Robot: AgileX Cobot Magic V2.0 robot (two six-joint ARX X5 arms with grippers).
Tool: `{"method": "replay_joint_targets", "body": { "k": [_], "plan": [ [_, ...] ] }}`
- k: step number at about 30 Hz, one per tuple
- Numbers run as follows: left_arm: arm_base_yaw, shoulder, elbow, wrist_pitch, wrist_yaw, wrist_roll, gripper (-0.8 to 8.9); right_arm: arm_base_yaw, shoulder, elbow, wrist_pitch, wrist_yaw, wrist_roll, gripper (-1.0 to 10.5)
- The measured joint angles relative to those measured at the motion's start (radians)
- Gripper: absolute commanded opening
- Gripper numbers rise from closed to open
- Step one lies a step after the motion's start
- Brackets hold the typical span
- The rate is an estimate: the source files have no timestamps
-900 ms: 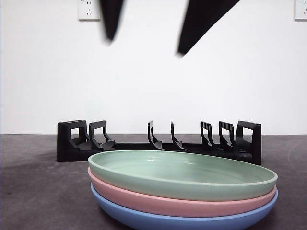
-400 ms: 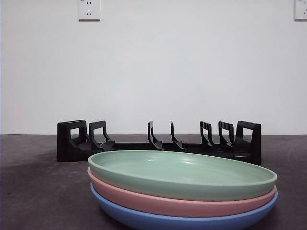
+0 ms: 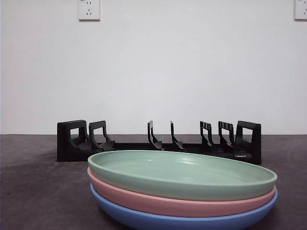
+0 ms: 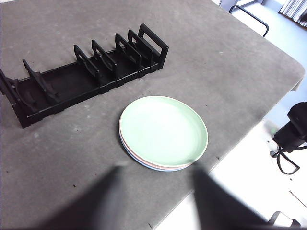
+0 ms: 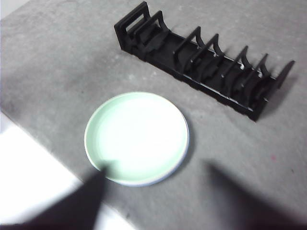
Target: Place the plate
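Note:
Three plates are stacked on the grey table: a green plate [image 3: 182, 173] on top, a pink plate [image 3: 158, 201] under it and a blue plate [image 3: 144, 219] at the bottom. The stack also shows in the left wrist view [image 4: 163, 132] and the right wrist view [image 5: 136, 136]. A black slotted plate rack [image 3: 158, 141] stands empty behind the stack and apart from it. My left gripper [image 4: 157, 167] and right gripper [image 5: 157, 168] both hang high above the table, open and empty. Neither shows in the front view.
The plate stack sits close to the table's near edge [image 4: 225, 158], with the pale floor beyond it. A black stand [image 4: 295, 129] is off the table beside that edge. A white wall with two sockets [image 3: 89, 9] is behind the rack.
Two black gripper tips that hung at the top of the front view one second ago have risen out of it. The plates and rack have not moved.

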State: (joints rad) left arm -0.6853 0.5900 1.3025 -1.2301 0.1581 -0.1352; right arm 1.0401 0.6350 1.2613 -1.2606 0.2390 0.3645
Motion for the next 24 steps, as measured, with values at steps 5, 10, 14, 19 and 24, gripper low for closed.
{"method": "replay_joint_targets", "body": {
  "k": [5, 10, 14, 19, 24],
  "plan": [
    [0.000, 0.000, 0.000, 0.000, -0.010, -0.014, 0.09, 0.000, -0.017, 0.000, -0.003, 0.000, 0.000, 0.2],
    [0.000, 0.000, 0.000, 0.004, -0.010, -0.014, 0.09, 0.000, -0.017, 0.000, -0.002, 0.000, -0.001, 0.2],
    [0.000, 0.000, 0.000, 0.006, -0.010, -0.014, 0.09, 0.000, -0.017, 0.000, -0.002, 0.000, -0.001, 0.2],
    [-0.004, -0.005, -0.024, 0.037, -0.011, -0.014, 0.09, 0.000, -0.017, 0.000, -0.002, 0.000, -0.001, 0.2],
    [0.087, -0.032, -0.154, 0.164, -0.013, -0.014, 0.09, 0.000, -0.017, 0.000, -0.002, 0.000, -0.001, 0.2]
  ]
}}
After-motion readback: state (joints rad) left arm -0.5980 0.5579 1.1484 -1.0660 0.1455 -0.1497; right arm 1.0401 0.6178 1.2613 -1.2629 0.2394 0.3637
